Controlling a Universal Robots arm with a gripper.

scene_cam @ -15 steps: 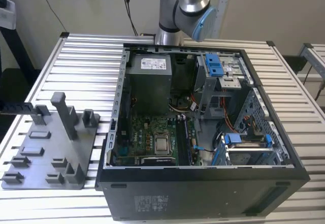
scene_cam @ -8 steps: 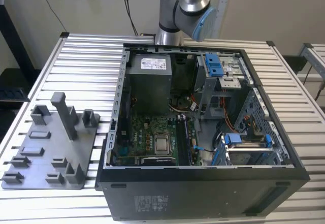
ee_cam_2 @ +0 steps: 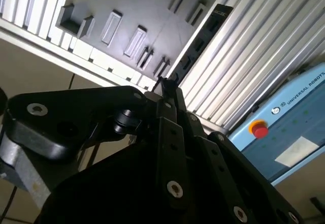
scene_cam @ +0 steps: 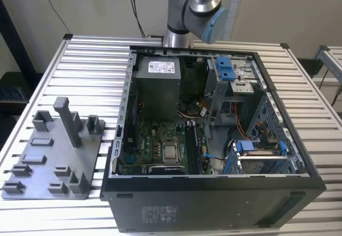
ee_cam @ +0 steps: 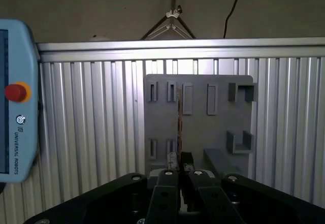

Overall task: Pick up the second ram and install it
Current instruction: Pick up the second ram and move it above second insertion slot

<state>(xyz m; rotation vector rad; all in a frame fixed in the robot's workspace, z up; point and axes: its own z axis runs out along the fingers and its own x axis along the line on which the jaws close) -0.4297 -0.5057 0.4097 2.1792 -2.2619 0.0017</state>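
- The ram [ee_cam_2: 203,36] was a slim dark stick with black chips along its face in the second wrist view. In the first wrist view it showed edge-on as a thin line.
- The gripper [ee_cam: 179,170] pinched one end of the ram between its fingers [ee_cam: 165,193], and the rest stuck straight out past the tips.
- In both wrist views the ram was seen against the grey tray [ee_cam: 213,132]; whether it touched the tray could not be told.
- The tray lay on the ribbed metal surface [scene_cam: 85,70], to the exterior view's left of the open case [scene_cam: 214,204].
- Inside the case lay the green board [scene_cam: 155,145], with a grey power box [scene_cam: 157,86] on the far side. A drive cage [scene_cam: 256,153] with blue clips sat at the exterior view's right, with cables beside it.
- A pale blue pendant [ee_cam: 15,132] with a red button [ee_cam: 15,92] showed beside the surface.
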